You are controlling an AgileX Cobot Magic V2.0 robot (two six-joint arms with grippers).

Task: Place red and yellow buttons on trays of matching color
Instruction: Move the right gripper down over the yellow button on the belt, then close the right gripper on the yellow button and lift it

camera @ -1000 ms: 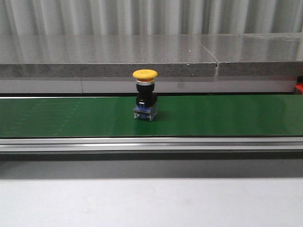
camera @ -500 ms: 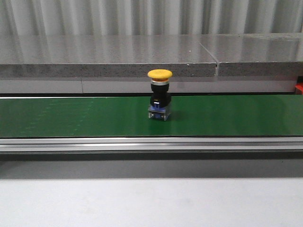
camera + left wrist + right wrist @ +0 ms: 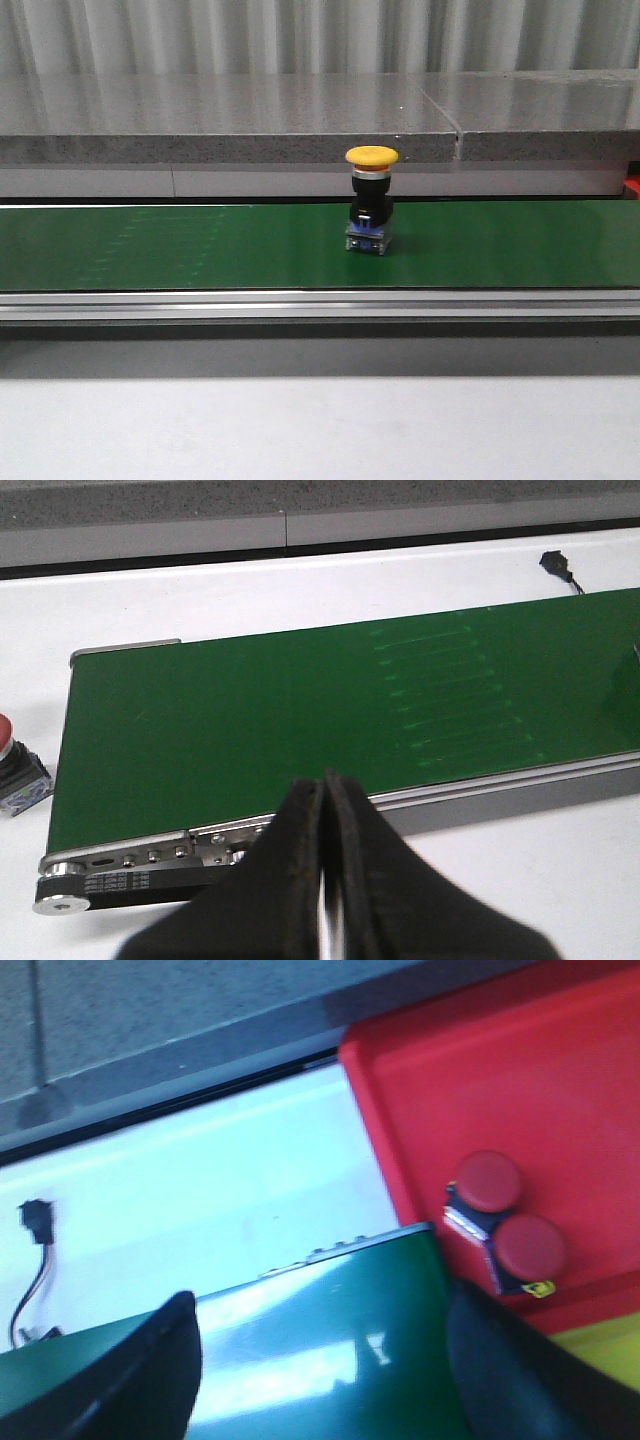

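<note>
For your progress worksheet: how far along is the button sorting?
Done: two red mushroom-head buttons lie on the red plastic tray. In hand: nothing; the left gripper is shut and empty, the right gripper open. Left: the yellow mushroom-head button on the green conveyor belt, and another red-capped button beside the belt.

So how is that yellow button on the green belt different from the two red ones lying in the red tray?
The yellow button stands alone and upright on the green belt; the two red buttons sit side by side in the red tray. Its cap is yellow, theirs red. It is not yet on a tray, while they already lie on the matching color. All have the same mushroom-shaped cap.
</note>
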